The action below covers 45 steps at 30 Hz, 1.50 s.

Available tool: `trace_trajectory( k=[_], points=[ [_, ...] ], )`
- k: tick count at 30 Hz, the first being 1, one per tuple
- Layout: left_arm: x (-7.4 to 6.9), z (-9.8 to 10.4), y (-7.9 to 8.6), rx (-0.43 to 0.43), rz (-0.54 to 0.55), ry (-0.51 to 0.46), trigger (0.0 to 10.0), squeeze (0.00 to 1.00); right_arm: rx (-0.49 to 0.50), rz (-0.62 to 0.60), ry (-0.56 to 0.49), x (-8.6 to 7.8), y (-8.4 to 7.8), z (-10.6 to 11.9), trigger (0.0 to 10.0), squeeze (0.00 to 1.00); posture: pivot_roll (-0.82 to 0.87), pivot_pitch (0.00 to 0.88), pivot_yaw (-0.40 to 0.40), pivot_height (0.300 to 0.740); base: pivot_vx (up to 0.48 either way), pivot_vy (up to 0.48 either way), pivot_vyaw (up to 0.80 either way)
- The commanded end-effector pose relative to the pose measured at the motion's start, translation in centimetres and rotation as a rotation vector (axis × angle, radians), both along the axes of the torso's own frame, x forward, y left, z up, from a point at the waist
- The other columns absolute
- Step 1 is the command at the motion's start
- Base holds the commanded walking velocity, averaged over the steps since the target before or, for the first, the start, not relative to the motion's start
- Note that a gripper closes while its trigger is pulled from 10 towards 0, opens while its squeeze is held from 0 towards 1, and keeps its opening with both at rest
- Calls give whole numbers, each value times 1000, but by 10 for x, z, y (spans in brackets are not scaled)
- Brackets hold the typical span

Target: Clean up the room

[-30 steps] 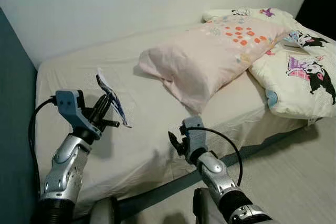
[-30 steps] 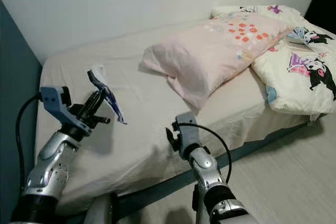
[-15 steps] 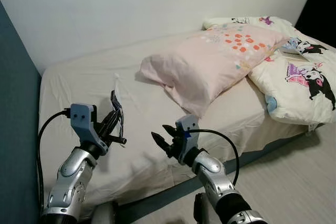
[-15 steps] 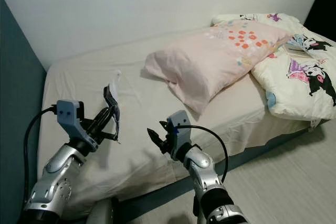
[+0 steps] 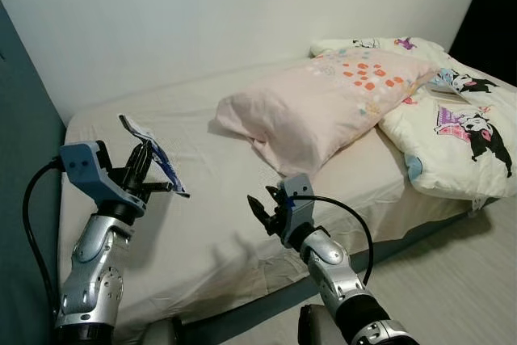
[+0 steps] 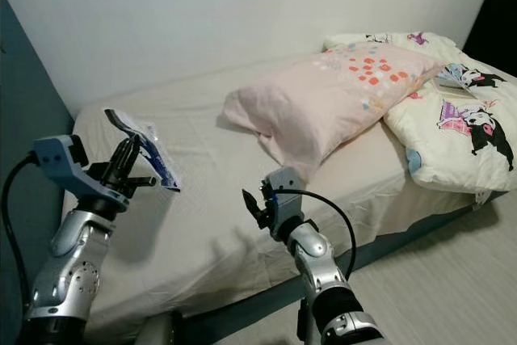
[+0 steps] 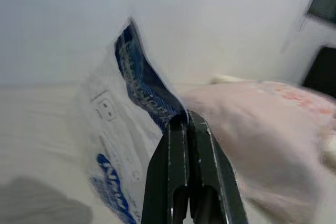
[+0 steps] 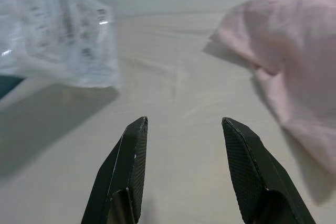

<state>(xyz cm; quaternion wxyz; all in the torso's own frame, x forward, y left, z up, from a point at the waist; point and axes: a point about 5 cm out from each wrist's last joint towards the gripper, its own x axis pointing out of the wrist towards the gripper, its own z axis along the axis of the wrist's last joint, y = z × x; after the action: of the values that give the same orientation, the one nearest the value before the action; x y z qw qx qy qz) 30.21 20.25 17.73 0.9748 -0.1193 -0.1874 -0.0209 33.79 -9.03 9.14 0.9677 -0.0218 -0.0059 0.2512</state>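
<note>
Since half a second ago our left arm has swung outward and up toward our left, carrying the wrapper with it, and our right gripper has risen a little over the bed edge.

Before us lies the wide bed with its cream fitted sheet (image 5: 202, 232), set against a plain white wall (image 5: 202, 14), with a dark teal panel (image 5: 20, 119) along our left side. Across the far half of the bed rests a large pale pink pillow with orange and blue spots (image 5: 323, 107). To its right lies a cream quilt printed with black-and-white cartoon dogs (image 5: 464, 135), touching the pillow. A strip of pale wood-look floor (image 5: 452, 280) shows on the right below the bed.

Our left gripper (image 5: 141, 169) is raised above the near left part of the sheet, its two black fingers (image 7: 184, 182) pressed together on the edge of a thin, crinkled white plastic wrapper with blue print (image 5: 153, 163). The wrapper hangs in the air, clear of the sheet.

Our right gripper (image 5: 262, 206) hovers low over the near edge of the bed, its fingers (image 8: 128, 171) spread apart and holding nothing.
</note>
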Motion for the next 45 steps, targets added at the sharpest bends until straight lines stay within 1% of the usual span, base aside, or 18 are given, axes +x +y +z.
trace_trajectory(
  k=[1,2,3,4,5,6,7,8,10,14,17,18,19,26,31,37,45],
  points=[
    [-2,-11,0,58,58,42,10000,0,-16,-33,-2,-1,-3,-3,10000,0,37,33,-32,571,0,0,0],
    [-2,-11,0,58,58,42,10000,0,-16,-33,-2,-1,-3,-3,10000,0,37,33,-32,571,0,0,0],
    [-3,-16,-2,120,74,64,10000,0,-23,-47,6,0,-4,-4,10000,0,38,32,-33,571,0,0,0],
    [-3,-16,-2,120,74,64,10000,0,-23,-47,6,0,-4,-4,10000,0,38,32,-33,571,0,0,0],
    [-4,-26,-6,148,53,120,10000,0,-31,-50,11,-1,-4,-6,10000,0,38,31,-33,571,0,0,0],
    [-4,-26,-6,148,53,120,10000,0,-31,-50,11,-1,-4,-6,10000,0,38,31,-33,571,0,0,0],
    [-6,-34,-10,212,27,158,10000,0,-43,-52,15,-2,-5,-8,10000,0,39,29,-34,571,0,0,0],
    [-8,-40,-13,244,0,169,10000,0,-58,-52,26,-3,-5,-11,10000,0,40,28,-34,571,0,0,0],
    [-10,-43,-15,259,-16,171,10000,0,-67,-52,34,-3,-6,-12,10000,0,39,28,-33,571,0,0,0],
    [-11,-42,-15,265,-11,164,10000,0,-64,-49,29,-3,-6,-12,10000,0,37,26,-33,571,0,0,0],
    [-9,-41,-23,260,-20,149,10000,0,-57,-55,16,-5,-8,-12,10000,0,39,30,-38,586,0,0,0],
    [-9,-41,-23,260,-20,149,10000,0,-57,-55,16,-5,-8,-12,10000,0,39,30,-38,586,0,0,0],
    [-9,-44,-27,275,-20,152,10000,0,-64,-60,15,-5,-9,-13,10000,0,36,31,-36,596,0,0,0],
    [-10,-47,-33,291,-24,153,10000,0,-66,-64,13,-6,-8,-14,10000,0,34,32,-34,621,0,0,0],
    [-10,-47,-34,302,-34,149,10000,0,-66,-58,11,-6,-8,-14,10000,0,34,32,-34,636,0,0,0],
    [-10,-47,-34,303,-36,147,10000,0,-65,-55,8,-6,-7,-13,10000,0,34,34,-35,646,0,0,0],
    [-10,-48,-32,297,-26,144,10000,0,-63,-48,4,-6,-6,-12,10000,0,34,30,-39,671,0,0,0]
  ],
)
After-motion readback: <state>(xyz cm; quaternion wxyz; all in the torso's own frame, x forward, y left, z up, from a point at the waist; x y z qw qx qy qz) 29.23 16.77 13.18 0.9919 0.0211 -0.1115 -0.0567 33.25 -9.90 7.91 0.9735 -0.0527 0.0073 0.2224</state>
